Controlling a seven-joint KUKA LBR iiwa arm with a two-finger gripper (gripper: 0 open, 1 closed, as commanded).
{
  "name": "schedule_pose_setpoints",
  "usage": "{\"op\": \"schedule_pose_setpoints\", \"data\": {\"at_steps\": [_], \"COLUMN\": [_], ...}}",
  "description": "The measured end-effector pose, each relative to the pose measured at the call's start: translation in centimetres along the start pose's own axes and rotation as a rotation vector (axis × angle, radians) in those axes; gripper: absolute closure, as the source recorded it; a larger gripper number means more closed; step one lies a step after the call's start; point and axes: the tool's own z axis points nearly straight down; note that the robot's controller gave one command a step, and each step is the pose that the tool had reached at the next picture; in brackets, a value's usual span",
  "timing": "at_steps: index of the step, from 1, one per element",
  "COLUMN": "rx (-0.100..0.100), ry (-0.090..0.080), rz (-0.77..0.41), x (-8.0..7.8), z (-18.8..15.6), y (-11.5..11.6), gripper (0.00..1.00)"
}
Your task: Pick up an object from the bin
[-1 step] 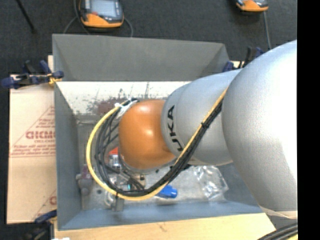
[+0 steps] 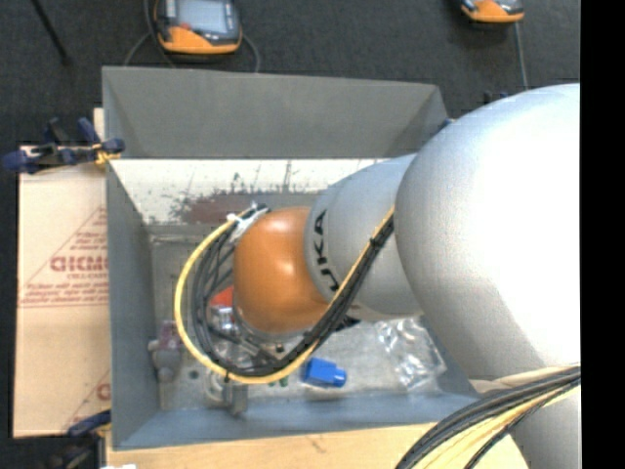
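block (image 2: 324,373), small, blue, bin (image 2: 273,125) front

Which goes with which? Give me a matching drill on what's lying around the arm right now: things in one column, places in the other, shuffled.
Things:
1. blue plastic piece
2. clear crinkled wrapper
3. greyish-purple thing
4. orange wrist cover

Places:
A. left edge of the bin floor
B. middle, above the floor
C. right part of the floor, beside the arm
D. by the near wall, just below the cover

Pairs: 1-D, 2-C, 3-A, 4-B
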Motion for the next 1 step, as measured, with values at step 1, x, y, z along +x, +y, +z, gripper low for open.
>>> {"op": "schedule_pose_setpoints", "data": {"at_steps": [1], "rx": [-0.003], "ry": [-0.002], "rz": [0.004], "x": [-0.10], "z": [-0.11], "y": [-0.01], "gripper": [0.00]}}
